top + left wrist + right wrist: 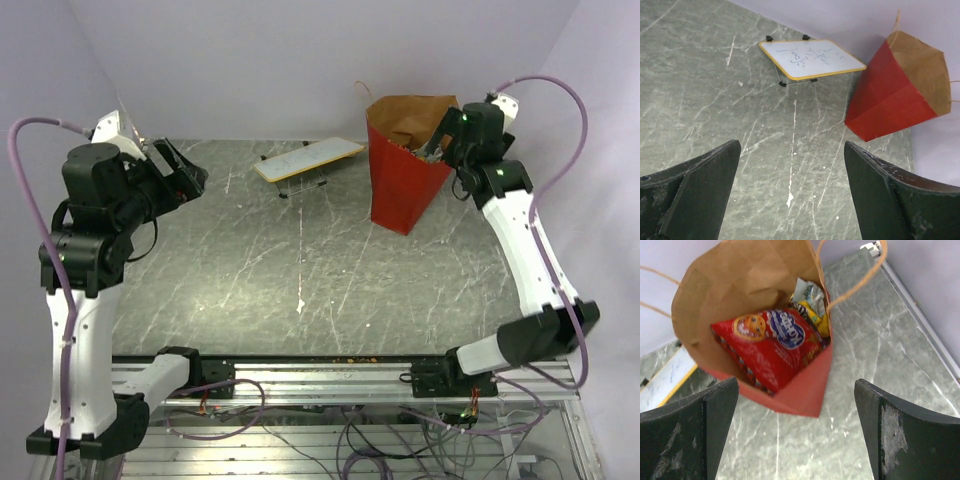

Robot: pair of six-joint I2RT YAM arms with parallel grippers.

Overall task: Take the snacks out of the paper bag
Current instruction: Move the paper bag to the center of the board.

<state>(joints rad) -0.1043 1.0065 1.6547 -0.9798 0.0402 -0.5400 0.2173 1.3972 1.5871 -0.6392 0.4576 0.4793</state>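
The red paper bag (pixel 402 180) stands upright at the back right of the table, its brown mouth open upward; it also shows in the left wrist view (pixel 890 97). Looking down into the paper bag (pixel 745 280), I see a large red chip bag (pixel 767 347) with a blue oval logo, and small yellow and silver packets (pixel 810 302) wedged behind it. My right gripper (pixel 440 150) hovers just above the bag's right rim, open and empty (pixel 795 412). My left gripper (pixel 185 175) is raised at the far left, open with nothing between its fingers (pixel 792 185).
A flat white board with a yellow edge (pixel 308 159) stands on thin legs at the back centre, left of the bag. The bag's tan string handles (pixel 860 277) loop up near my right gripper. The back wall is close behind the bag.
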